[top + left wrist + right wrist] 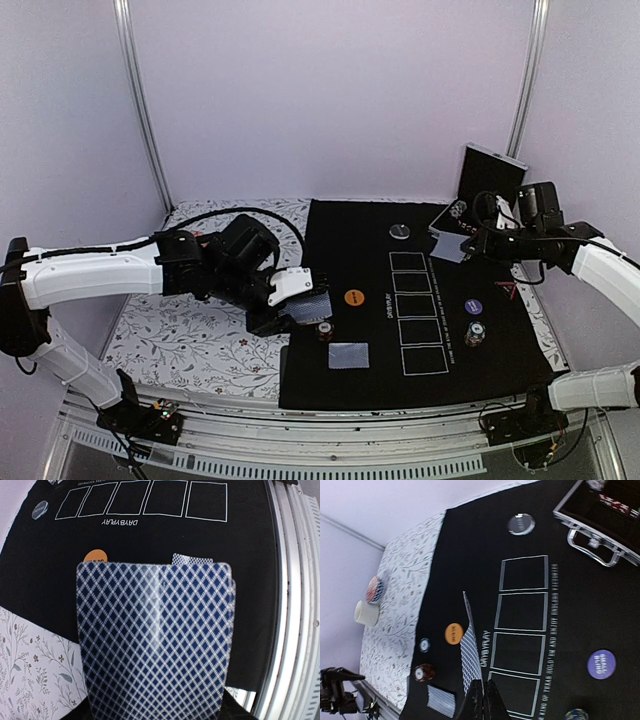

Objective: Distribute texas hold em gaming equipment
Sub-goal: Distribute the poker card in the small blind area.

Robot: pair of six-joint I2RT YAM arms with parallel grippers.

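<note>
One card (469, 655) pinched in right gripper (483, 686): still high above the mat, carry right and down to beside the purple disc, then release (deck (155, 640) clamped in left gripper (298, 304)).

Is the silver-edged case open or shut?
Open. The case has its lid standing upright in the top view, and the right wrist view shows chips lying inside.

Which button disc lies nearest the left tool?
The orange disc, beside the left tool, left of the boxes; the purple disc is right of them, the silver disc at their far end.
</note>
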